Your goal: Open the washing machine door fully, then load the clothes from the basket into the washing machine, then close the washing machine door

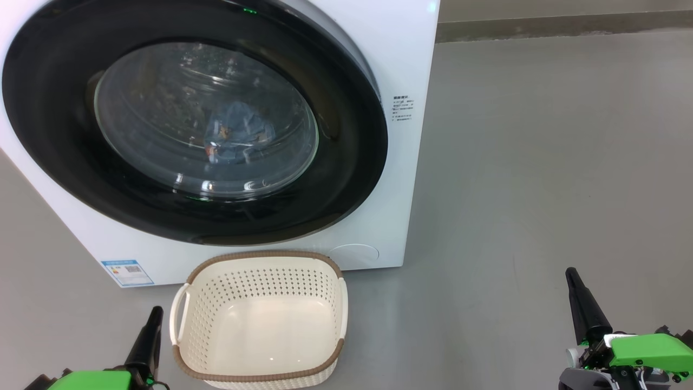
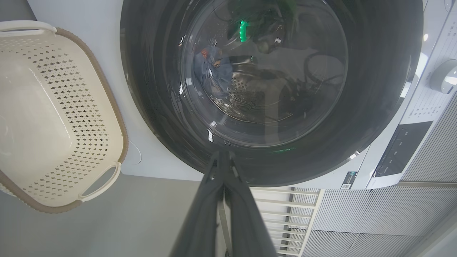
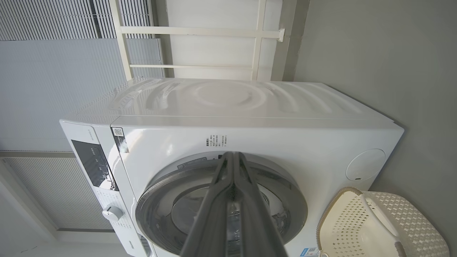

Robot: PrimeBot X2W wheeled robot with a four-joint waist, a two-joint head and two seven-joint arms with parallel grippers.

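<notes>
Closest in, the left gripper point(image 1: 154, 314) sits at 7 o'clock and the right gripper point(image 1: 570, 276) out at 4 o'clock. Both have their fingers pressed together with nothing between them.

At 6 o'clock the basket point(image 1: 265, 253) stands on the floor point(image 1: 541, 162) just in front of the washer point(image 1: 400, 65), and it's bare inside (not a sock in it). Up at 11 o'clock the door point(image 1: 206, 119) lies flat against the front, closed as far as I can judge. Behind its glass point(image 1: 162, 97) are the clothes point(image 1: 238, 132), a blue bundle lying in the drum point(image 2: 246, 92).

By the look of it, the loading is done and the door is back in place.

If that door needs handling again, it's rigid and hinged, and probably weighty with that bulging window. The glossy black rim point(image 1: 54, 135) looks slick, so closed fingertips could slide on it. I can't make out a handle. My guess is the outer edge at 3 o'clock, where the rim seems to dip.

The clothes are soft, light and limp, so pinch a fold and expect them to drape. The basket is light, stiff plastic and would likely skid if nudged.
</notes>
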